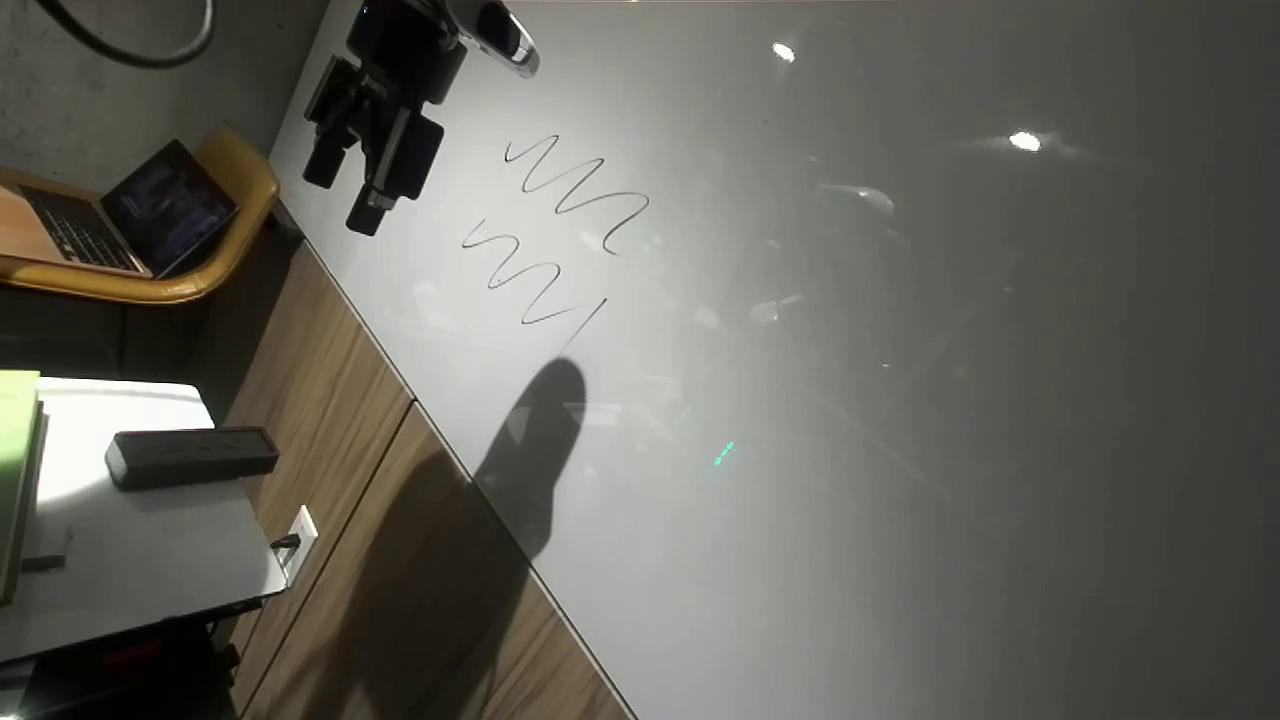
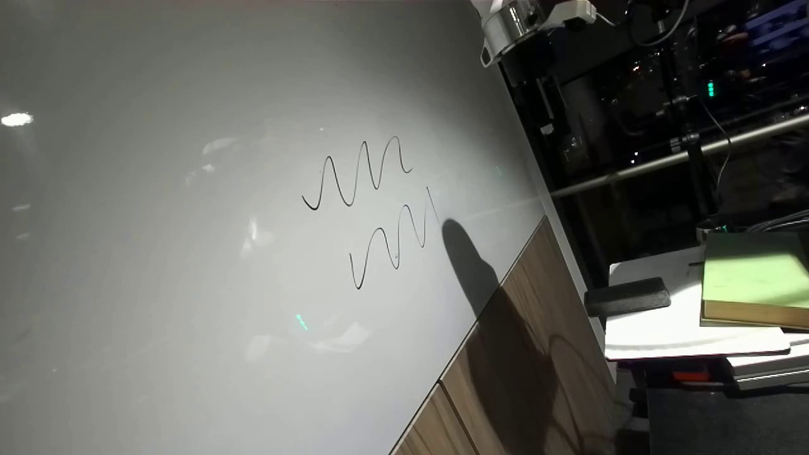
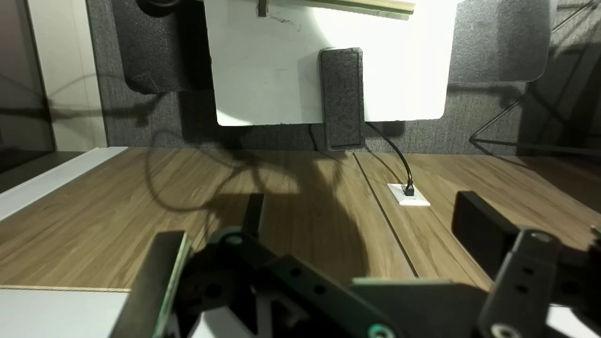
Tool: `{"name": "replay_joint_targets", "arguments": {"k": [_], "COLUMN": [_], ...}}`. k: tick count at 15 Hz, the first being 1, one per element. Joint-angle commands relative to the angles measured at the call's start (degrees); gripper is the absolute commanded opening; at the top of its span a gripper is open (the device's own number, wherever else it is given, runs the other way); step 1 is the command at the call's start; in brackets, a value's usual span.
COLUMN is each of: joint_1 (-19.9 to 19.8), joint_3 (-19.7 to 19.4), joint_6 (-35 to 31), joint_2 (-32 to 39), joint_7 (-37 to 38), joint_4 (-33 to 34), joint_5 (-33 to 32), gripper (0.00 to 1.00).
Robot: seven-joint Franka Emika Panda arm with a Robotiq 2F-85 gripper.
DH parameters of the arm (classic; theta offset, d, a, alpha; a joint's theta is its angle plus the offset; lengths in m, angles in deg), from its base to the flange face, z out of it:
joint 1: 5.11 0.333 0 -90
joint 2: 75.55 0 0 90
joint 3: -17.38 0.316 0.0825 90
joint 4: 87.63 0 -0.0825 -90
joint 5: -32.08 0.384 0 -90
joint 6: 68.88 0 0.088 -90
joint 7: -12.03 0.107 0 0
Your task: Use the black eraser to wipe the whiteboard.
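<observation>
White tabletop (image 1: 150, 560), black eraser (image 1: 192, 458) below end effector (image 1: 345, 193).

The whiteboard (image 1: 900, 330) is smooth and glossy, with bright reflections. Bordering the whiteboard, the wood-grain panelling (image 3: 324, 197) has a low sheen (solid timber or laminate, I cannot tell). Past that panelling from the whiteboard, the black eraser (image 3: 343, 94) looks matt and finely grainy, the white tabletop (image 3: 263, 89) smooth, the grey carpet (image 3: 141, 131) coarsely woven. Seen against the whiteboard, the gripper (image 1: 346, 190) is dull black; the silver wrist collar (image 2: 510, 26) looks like polished metal.
</observation>
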Motion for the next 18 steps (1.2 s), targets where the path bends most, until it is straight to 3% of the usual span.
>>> {"name": "replay_joint_targets", "arguments": {"k": [1, 14, 18], "joint_1": [0.03, 0.03, 1.37], "joint_3": [-0.01, -0.01, 0.0], "joint_6": [0.13, 0.13, -3.5], "joint_2": [0.02, 0.02, -2.2], "joint_7": [0.02, 0.02, -0.84], "joint_4": [0.11, 0.11, -4.16], "joint_5": [0.0, 0.0, 1.34], "gripper": [1.0, 1.0, 1.0]}}
